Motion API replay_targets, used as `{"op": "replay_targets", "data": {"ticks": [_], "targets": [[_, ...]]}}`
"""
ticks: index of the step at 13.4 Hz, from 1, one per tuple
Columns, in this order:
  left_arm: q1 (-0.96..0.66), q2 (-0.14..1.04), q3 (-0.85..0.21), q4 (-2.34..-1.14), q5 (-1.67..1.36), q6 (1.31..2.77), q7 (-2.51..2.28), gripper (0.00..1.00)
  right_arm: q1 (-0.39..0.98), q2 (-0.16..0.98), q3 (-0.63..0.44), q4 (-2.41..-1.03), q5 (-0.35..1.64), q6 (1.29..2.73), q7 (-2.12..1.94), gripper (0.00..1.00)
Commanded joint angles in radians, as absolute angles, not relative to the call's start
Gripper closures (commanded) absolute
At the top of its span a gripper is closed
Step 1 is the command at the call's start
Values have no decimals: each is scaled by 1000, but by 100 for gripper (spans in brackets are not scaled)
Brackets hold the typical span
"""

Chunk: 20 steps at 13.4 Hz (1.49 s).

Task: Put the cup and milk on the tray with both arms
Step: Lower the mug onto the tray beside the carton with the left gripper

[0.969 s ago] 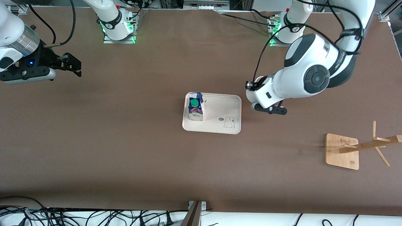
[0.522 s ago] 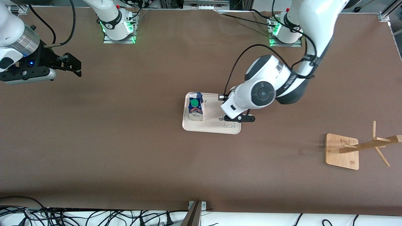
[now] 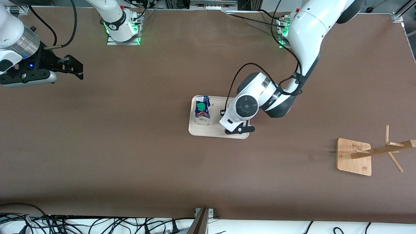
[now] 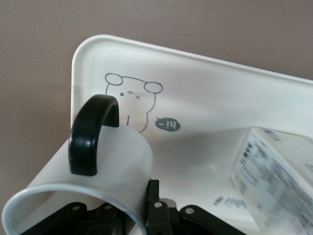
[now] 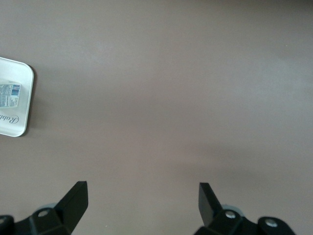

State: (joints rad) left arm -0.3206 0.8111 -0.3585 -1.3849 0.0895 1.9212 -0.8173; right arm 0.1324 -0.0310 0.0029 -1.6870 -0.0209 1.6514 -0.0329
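The cream tray [image 3: 215, 130] lies at the table's middle. The dark blue milk [image 3: 202, 111] with its green cap stands on the tray's end toward the right arm. My left gripper [image 3: 239, 129] is over the tray's other end, above the bunny drawing. The left wrist view shows it [image 4: 140, 203] shut on the wall of the white cup [image 4: 108, 169], black handle [image 4: 91, 133] outward, above the tray [image 4: 210, 98] and beside the milk [image 4: 279, 182]. The cup is hidden under the arm in the front view. My right gripper [image 3: 76, 67] is open and empty, waiting over bare table [image 5: 143, 196].
A wooden rack with a square base [image 3: 354, 156] stands toward the left arm's end, nearer the front camera than the tray. The right wrist view shows a tray corner [image 5: 17, 125] and the milk's label [image 5: 10, 94]. Cables run along the table's front edge.
My left arm has swung with the cup from beside the tray to over its bunny end. The right arm has barely moved.
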Motion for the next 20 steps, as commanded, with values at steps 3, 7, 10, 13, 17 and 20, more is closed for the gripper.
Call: {"op": "replay_targets", "data": {"ticks": [3, 7, 10, 13, 17, 20], "targets": [[-364, 836, -327, -1348, 115, 1951, -850, 100, 133, -28, 0, -1675, -20, 1635, -44, 0], [-370, 831, -327, -1348, 109, 1976, -867, 0, 133, -28, 0, -1675, -20, 1635, -44, 0], [-356, 812, -327, -1350, 120, 1947, -856, 0, 133, -28, 0, -1675, -20, 1635, -43, 0], [-335, 758, -324, -1335, 123, 1821, -798, 0, 133, -28, 0, -1674, -20, 1635, -44, 0], [-240, 632, -336, -1332, 107, 1758, -554, 0, 133, -28, 0, -1674, -20, 1635, -43, 0], [-172, 534, -328, -1328, 113, 1684, -353, 0, 133, -29, 0, -1674, -20, 1635, -43, 0]]}}
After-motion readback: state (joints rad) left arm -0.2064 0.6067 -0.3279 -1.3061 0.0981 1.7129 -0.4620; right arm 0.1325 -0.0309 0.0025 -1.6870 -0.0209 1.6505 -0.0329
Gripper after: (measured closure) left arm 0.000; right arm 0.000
